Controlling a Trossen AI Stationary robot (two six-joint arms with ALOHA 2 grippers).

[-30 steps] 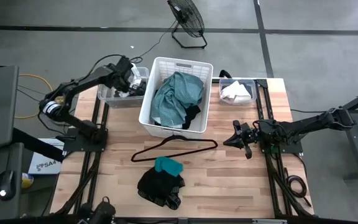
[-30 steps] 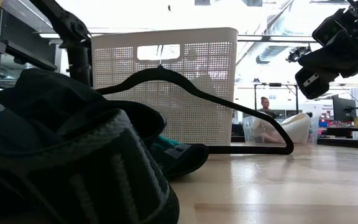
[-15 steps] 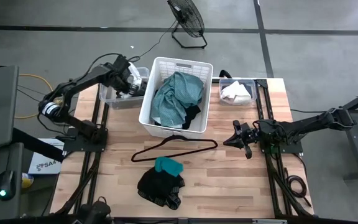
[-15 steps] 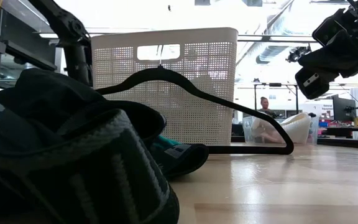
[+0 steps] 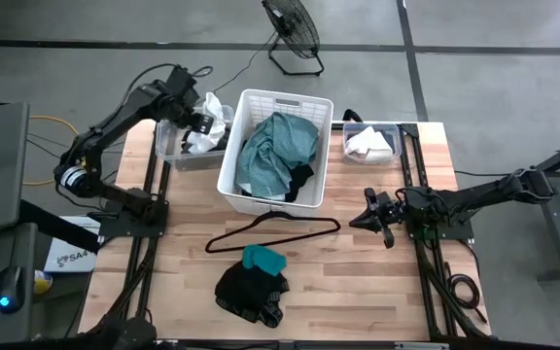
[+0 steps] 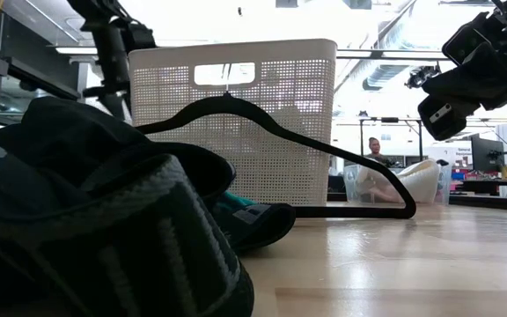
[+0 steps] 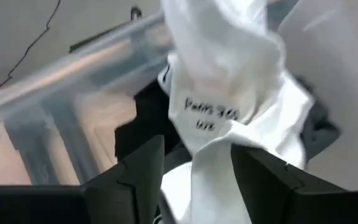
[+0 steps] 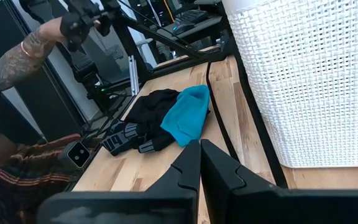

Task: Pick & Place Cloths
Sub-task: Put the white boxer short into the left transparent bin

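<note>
My left gripper [image 5: 200, 117] hangs over the clear bin [image 5: 166, 151] at the far left. A white cloth [image 5: 215, 110] stands up between its parted fingers [image 7: 197, 146]. The white basket [image 5: 229, 156] beside it holds a teal-green cloth [image 5: 275, 151] and a black one [image 5: 302, 181]. A black cloth pile [image 5: 249, 294] and a small bright teal piece [image 5: 262, 259] lie on the table near its front. My right gripper [image 5: 369, 220] is shut and holds nothing. It hovers over the table's right side, pointing at the hanger. My left gripper has a bunched fold of the white cloth [image 7: 211, 143] in the gap between its two parted fingers. The cloth fills the gap and drapes over one finger [image 7: 263, 171]. Whether the fingers still pinch it, I cannot tell. The cloth's lower part reaches down into the bin.
A thin black wire hanger [image 5: 275, 231] lies between the basket and the black pile. A second clear bin [image 5: 397, 131] at the far right holds a white cloth [image 5: 367, 146]. A fan [image 5: 295, 29] stands on the floor beyond. A person's forearm [image 8: 17, 62] shows past the table.
My left gripper has risen out of the bin and gone a little toward the table's far edge. The white cloth has come up with it and now bulges above the bin's rim next to the basket.
</note>
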